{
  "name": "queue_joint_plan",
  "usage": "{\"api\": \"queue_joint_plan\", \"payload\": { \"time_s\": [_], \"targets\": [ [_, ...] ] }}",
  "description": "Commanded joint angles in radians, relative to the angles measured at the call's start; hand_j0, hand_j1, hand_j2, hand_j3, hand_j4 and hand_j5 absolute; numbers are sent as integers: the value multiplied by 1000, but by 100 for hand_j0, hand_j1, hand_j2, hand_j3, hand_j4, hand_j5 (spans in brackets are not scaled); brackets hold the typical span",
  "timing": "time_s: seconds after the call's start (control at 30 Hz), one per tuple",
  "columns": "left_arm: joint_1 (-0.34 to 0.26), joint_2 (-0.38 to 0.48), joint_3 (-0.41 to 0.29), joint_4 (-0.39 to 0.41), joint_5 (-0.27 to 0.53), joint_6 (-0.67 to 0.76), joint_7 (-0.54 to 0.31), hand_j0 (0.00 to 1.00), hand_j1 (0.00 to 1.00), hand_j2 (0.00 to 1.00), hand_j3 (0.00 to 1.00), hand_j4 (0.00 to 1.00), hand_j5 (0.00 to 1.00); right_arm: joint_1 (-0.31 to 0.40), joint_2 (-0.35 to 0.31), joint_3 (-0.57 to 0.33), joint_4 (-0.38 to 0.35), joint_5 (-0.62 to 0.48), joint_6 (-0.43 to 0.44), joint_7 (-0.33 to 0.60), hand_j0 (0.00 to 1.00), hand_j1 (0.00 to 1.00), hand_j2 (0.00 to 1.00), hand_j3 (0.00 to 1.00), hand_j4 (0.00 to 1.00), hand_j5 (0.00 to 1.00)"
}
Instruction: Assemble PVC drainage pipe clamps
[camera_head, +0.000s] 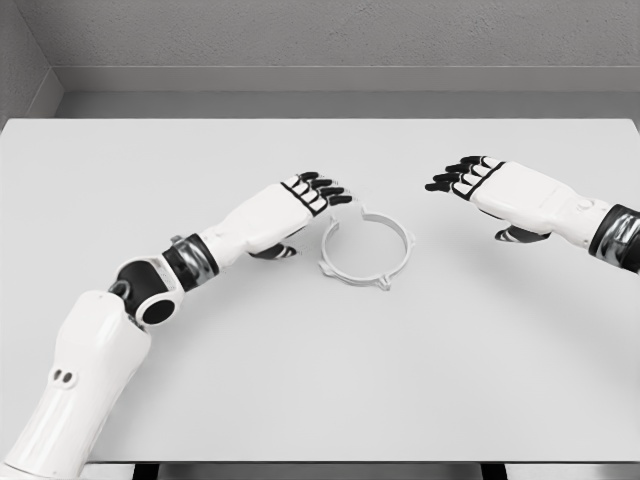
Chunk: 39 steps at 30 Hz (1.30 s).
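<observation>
Clamp ring (366, 251) lies on table (300, 400) beside left hand (290, 212).

- You have one view only, from the head camera; it looks forward and steeply down onto the white table (300, 400)
- Near range; far edge and grey wall (330, 40) visible at top
</observation>
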Motion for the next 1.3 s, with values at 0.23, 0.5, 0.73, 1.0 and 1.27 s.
{"api": "queue_joint_plan", "payload": {
  "time_s": [0.23,0.5,0.73,1.0,1.27],
  "targets": [
    [61,55,-1,-127,26,1,1,100,100,100,100,100,100,0,-5,-2,-2,-3,1,-1,100,100,100,100,100,100],
    [55,20,-87,-101,3,1,-2,100,100,100,100,100,100,0,-3,-2,-2,-3,1,1,100,100,100,100,100,100],
    [40,-5,-99,-50,-4,1,0,100,100,100,100,100,100,0,-3,-4,0,-2,1,-1,100,100,100,100,100,100],
    [12,-46,-101,-4,-15,1,0,100,100,100,100,100,100,2,-8,-4,-2,-3,1,-1,100,100,100,100,100,100],
    [-11,-62,-104,28,-15,1,-2,100,100,100,100,100,100,2,-8,-4,0,-3,1,-2,100,100,100,100,100,100]
  ]
}}
